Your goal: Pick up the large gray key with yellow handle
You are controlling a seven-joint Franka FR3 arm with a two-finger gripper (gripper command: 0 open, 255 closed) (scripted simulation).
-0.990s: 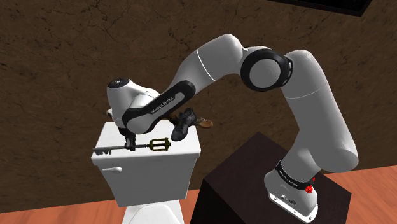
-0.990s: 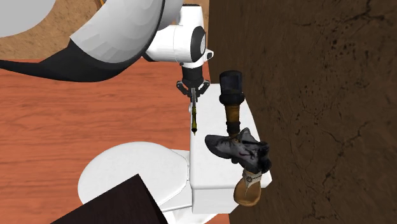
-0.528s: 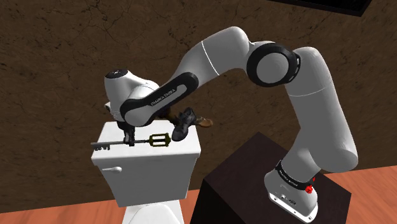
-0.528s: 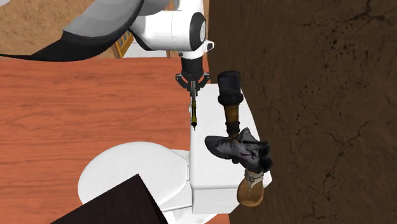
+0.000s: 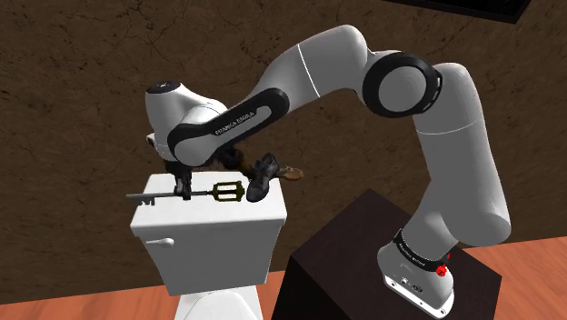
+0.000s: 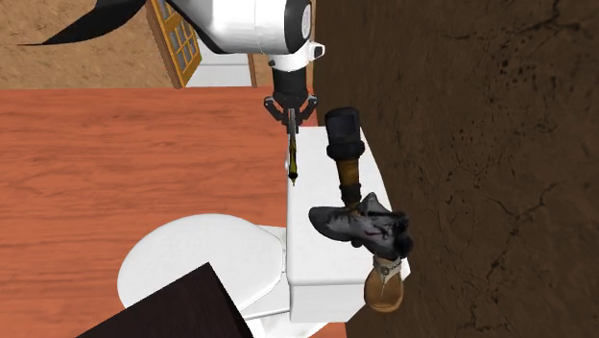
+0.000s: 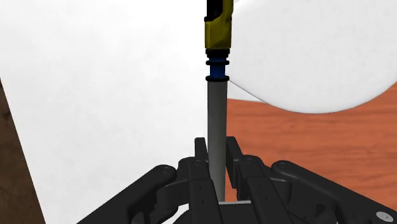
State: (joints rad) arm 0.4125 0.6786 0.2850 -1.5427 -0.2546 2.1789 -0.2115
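The key (image 5: 204, 193), clasped in the pincer (image 5: 184, 189), hangs level above the toilet tank lid (image 5: 209, 216); shoes (image 5: 262, 175) lie on the lid behind it, nearer the wall.

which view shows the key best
Shoulder view: the gray-shafted, yellow-handled key shows side-on, teeth to handle. The second exterior view foreshortens it; the wrist view shows its shaft in the black tool, handle cut off.

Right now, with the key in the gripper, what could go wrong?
The gripper clamps the grey key with the yellow handle by its slim shaft; the bulkier handle end could make it pivot or slip. The grey sneaker on the white toilet tank sits close to that handle; a sideways swing could clip it.
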